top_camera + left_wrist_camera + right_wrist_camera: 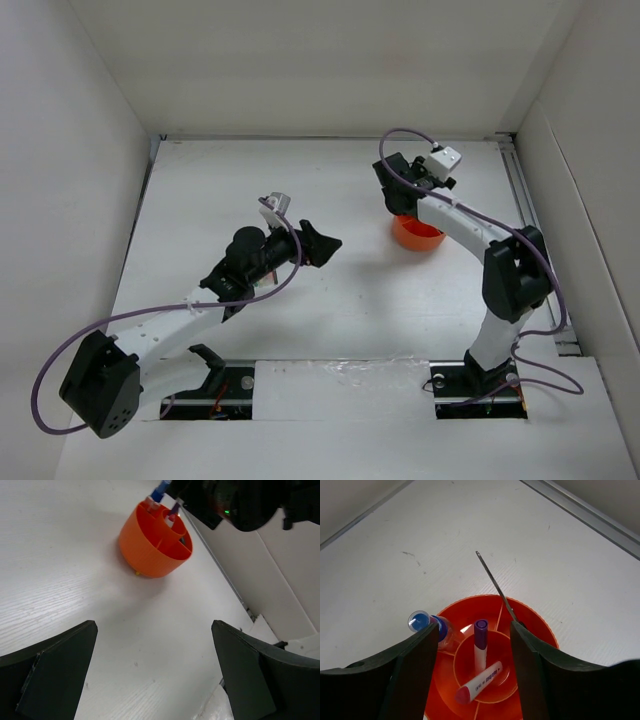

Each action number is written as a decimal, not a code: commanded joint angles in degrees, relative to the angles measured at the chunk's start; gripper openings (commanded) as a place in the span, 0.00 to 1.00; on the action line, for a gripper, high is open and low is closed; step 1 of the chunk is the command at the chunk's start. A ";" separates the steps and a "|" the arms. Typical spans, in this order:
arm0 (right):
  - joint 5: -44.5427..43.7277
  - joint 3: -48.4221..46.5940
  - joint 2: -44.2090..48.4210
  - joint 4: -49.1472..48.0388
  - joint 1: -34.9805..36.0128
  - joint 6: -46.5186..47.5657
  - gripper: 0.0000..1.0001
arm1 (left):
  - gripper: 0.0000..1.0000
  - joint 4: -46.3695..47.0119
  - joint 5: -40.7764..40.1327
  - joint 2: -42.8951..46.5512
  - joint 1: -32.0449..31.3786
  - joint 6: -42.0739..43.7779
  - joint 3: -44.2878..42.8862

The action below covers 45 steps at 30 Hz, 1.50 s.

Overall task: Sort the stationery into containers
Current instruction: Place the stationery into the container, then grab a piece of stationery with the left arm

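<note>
Nearest the bases, the left gripper (pixel 154 630) hangs over the white table (pixel 75 580) with its jaws spread wide and nothing between them; its two dark fingers (pixel 55 675) frame only tabletop, and the orange tub (pixel 150 555) stands well apart from them, farther out and to the right; farther across the table, the right gripper (pixel 474 627) hovers directly above that tub, jaws open and gripping nothing, so that from the wrist the tub's middle shows in the gap between them; the tub is round, with a small centre cup and dividers running out to the wall; in the centre cup a white marker (pixel 480 642) with a purple cap stands nearly upright, and a white stick (pixel 479 682) with a red tip lies tilted just beside it; in an outer compartment on the left of the wrist view a small clear bottle (pixel 426 624) with a blue cap leans outward, close beside the finger on that side; on the right the scissors (pixel 492 582) rise from the tub, one thin blade pointing up and away past the rim; their lower part passes behind the inner edge of the other finger, so whether they touch it, and which compartment holds them, cannot be told.
</note>
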<state>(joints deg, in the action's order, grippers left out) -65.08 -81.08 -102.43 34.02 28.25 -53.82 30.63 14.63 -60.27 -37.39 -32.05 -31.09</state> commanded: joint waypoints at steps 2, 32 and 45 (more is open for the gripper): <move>-1.11 -1.89 5.22 0.96 0.58 -0.76 0.66 | 0.99 -3.73 -8.30 0.15 -0.06 -0.99 -0.90; 35.55 20.43 26.06 -24.35 18.16 9.97 0.00 | 0.13 -32.11 -34.14 -12.13 3.11 -9.52 -8.36; 36.16 20.96 26.06 -24.35 16.49 9.97 0.08 | 0.20 -40.39 -46.01 -15.75 3.72 -15.06 -12.85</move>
<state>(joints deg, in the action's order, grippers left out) -29.43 -60.23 -77.47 12.27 45.65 -44.51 -6.48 -26.92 -76.23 -34.24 -44.73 -41.71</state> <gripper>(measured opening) 0.077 0.185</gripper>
